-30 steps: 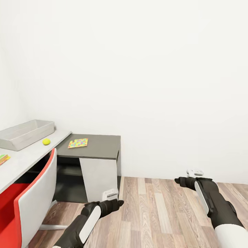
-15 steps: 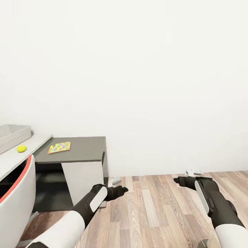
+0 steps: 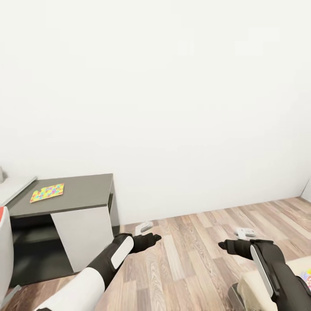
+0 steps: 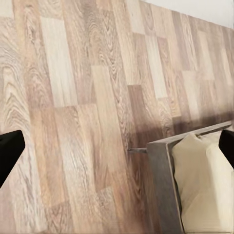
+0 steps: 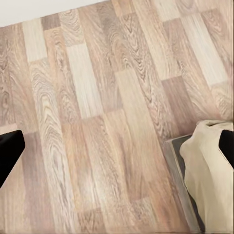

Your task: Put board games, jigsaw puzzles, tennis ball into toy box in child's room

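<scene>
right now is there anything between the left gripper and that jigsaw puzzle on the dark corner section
Nothing visible stands between them. The left gripper hangs open over bare wood floor, and the jigsaw puzzle lies alone on the table, higher up and off to the left.

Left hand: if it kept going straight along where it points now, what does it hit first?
Probably the wooden floor. The left hand is open and empty, angled down over bare planks. The bed's grey frame corner sits off to one side of that line; depth is unclear.
</scene>
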You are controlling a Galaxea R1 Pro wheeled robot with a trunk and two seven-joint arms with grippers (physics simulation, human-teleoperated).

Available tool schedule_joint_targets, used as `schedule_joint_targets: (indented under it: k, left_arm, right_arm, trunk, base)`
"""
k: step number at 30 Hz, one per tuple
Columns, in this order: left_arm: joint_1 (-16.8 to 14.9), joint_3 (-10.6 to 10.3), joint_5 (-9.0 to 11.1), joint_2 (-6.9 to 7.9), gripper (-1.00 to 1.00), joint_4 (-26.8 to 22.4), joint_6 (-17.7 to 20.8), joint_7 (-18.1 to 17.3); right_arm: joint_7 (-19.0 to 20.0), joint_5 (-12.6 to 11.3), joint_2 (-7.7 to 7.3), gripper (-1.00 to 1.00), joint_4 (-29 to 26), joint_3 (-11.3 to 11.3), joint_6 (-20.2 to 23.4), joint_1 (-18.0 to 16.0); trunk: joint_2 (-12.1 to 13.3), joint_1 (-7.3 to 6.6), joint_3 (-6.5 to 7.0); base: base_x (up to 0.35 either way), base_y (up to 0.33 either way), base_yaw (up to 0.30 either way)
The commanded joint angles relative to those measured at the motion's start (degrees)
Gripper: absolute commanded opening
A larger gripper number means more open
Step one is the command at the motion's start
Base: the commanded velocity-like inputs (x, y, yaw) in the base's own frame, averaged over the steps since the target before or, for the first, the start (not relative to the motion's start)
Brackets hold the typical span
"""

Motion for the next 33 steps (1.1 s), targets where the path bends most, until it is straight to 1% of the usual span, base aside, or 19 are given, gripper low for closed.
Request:
schedule_joint_targets:
  k: [1, 4, 5, 6, 7, 10, 12, 14, 15, 20, 27, 33]
  left_arm:
    - [0.0, -0.2, 0.6, 0.06, 1.00, -0.1, 0.1, 0.3]
    - [0.1, -0.2, 0.6, 0.09, 1.00, -0.1, 0.1, -0.1]
    - [0.6, -0.1, 0.6, 0.15, 1.00, -0.1, 0.0, -0.4]
    - [0.7, -0.1, 0.6, 0.16, 1.00, -0.1, 0.0, -0.4]
    - [0.9, -0.1, 0.6, 0.17, 1.00, -0.1, -0.2, -0.5]
    - [1.1, -0.3, 0.6, 0.17, 1.00, 0.0, -1.1, -0.6]
    - [1.1, -0.3, 0.6, 0.13, 1.00, 0.0, -1.5, -0.6]
    - [1.1, -0.4, 0.6, 0.09, 1.00, 0.0, -1.7, -0.6]
    - [1.2, -0.5, 0.6, -0.01, 1.00, 0.0, -1.9, -0.6]
    - [1.2, -0.5, 0.5, -0.09, 1.00, 0.0, -2.2, -0.6]
    - [1.2, -0.5, 0.6, -0.12, 1.00, 0.0, -2.2, -0.6]
    - [1.2, -0.5, 0.6, -0.03, 1.00, 0.0, -2.1, -0.7]
  right_arm:
    - [0.1, 0.0, -0.01, 1.00, 0.0, -0.1, 0.4, -0.1]
    - [0.0, 0.0, -0.34, 1.00, 1.9, -0.3, 0.6, -1.2]
    - [-0.1, 0.0, -0.62, 1.00, 6.7, -0.4, 0.7, -4.5]
    - [-0.1, 0.0, -0.69, 1.00, 8.6, -0.5, 0.7, -5.6]
    - [-0.1, -0.1, -0.89, 1.00, 12.2, -0.6, 0.6, -7.7]
    - [0.1, 0.1, -0.96, 1.00, 16.1, -0.3, 0.3, -10.0]
    - [0.1, 0.3, -1.17, 1.00, 17.2, -0.3, -0.4, -10.8]
    - [0.1, 0.3, -1.41, 1.00, 17.5, -0.4, -1.1, -11.0]
    - [0.3, 0.2, -2.88, 1.00, 17.6, -0.6, -1.9, -11.4]
    - [0.4, -0.1, -4.47, 1.00, 17.7, -0.6, -2.3, -11.6]
    - [0.4, -0.2, -4.61, 1.00, 17.7, -0.5, -2.4, -11.6]
    - [0.3, -0.2, -4.52, 1.00, 17.7, -0.4, -2.5, -11.6]
  trunk:
    - [0.0, 0.00, -0.07]
    - [0.0, 0.00, -0.09]
    - [0.0, 0.00, -0.09]
    - [0.0, 0.00, -0.10]
    - [0.0, 0.00, -0.10]
    - [0.0, 0.00, -0.10]
    - [0.0, 0.00, -0.11]
    - [0.0, 0.00, -0.11]
    - [0.0, 0.00, -0.11]
    - [0.0, 0.00, -0.11]
    - [0.0, 0.00, -0.11]
    - [0.0, 0.00, -0.11]
  base:
    - [0.019, 0.000, -0.295]
    - [0.071, 0.009, -0.292]
    - [0.196, 0.085, -0.289]
    - [0.219, 0.097, -0.288]
    - [0.254, 0.112, -0.288]
    - [0.284, 0.106, -0.290]
    - [0.316, 0.088, -0.293]
    - [0.327, 0.080, -0.294]
    - [0.336, 0.069, -0.295]
    - [0.339, 0.037, -0.295]
    - [0.340, 0.028, -0.295]
    - [0.273, 0.231, -0.295]
